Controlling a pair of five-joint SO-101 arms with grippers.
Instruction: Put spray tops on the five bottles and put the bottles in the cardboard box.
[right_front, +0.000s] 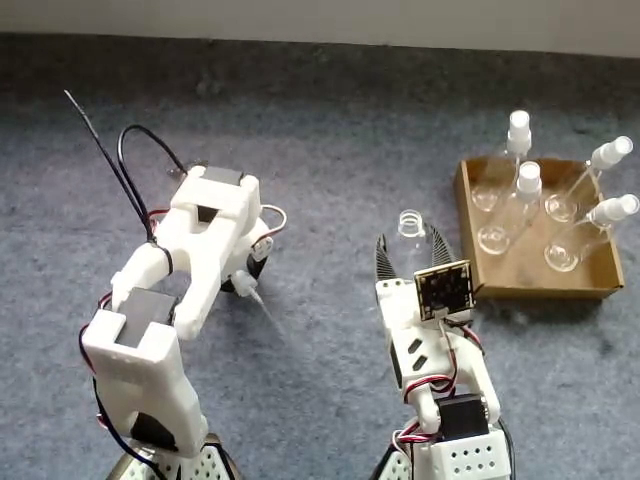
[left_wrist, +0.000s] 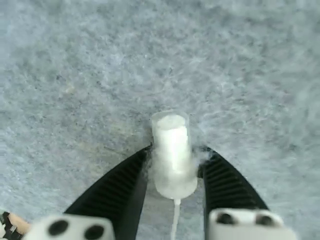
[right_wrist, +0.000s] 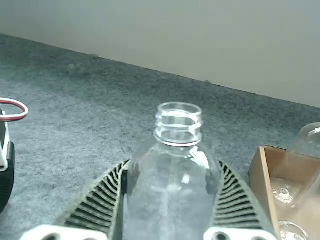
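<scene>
Right gripper (right_wrist: 172, 167) sits closest to its wrist cam. Its jaws are clamped on the body of the last bottle (right_wrist: 172, 195), which is upright with an open, uncapped neck. I read that as a fixture hold: body pinned, threads left free for a top.

Left gripper (left_wrist: 176, 152) is closed on the spray top (left_wrist: 171, 150), pinched across its sides, with the dip tube (left_wrist: 175, 220) trailing back toward the wrist. Holding it by the head leaves the tube end free to feed into the neck, I'd say.

High view: the spray top (right_front: 245, 283) is at about 9 o'clock from the bottle (right_front: 411, 228), well apart. It's low over or on the counter (right_front: 330, 150); I can't tell which. The tube (right_front: 268, 312) points toward 5 o'clock, so it isn't lined up with the neck yet.

The cardboard box (right_front: 530, 290) is near, at 3 o'clock from the bottle. It holds four capped bottles (right_front: 520, 195), caps leaning toward 1–2 o'clock. That's four of five done by my count.

View differences:
- **Left wrist cam:** gives me the pinch on the top; in the high view the arm body covers those jaws.
- **Right wrist cam:** shows clean thread rings and a box corner (right_wrist: 260, 172).
- **High view:** gives me the top-to-neck gap; the wrist cams are too close-in for that.
</scene>
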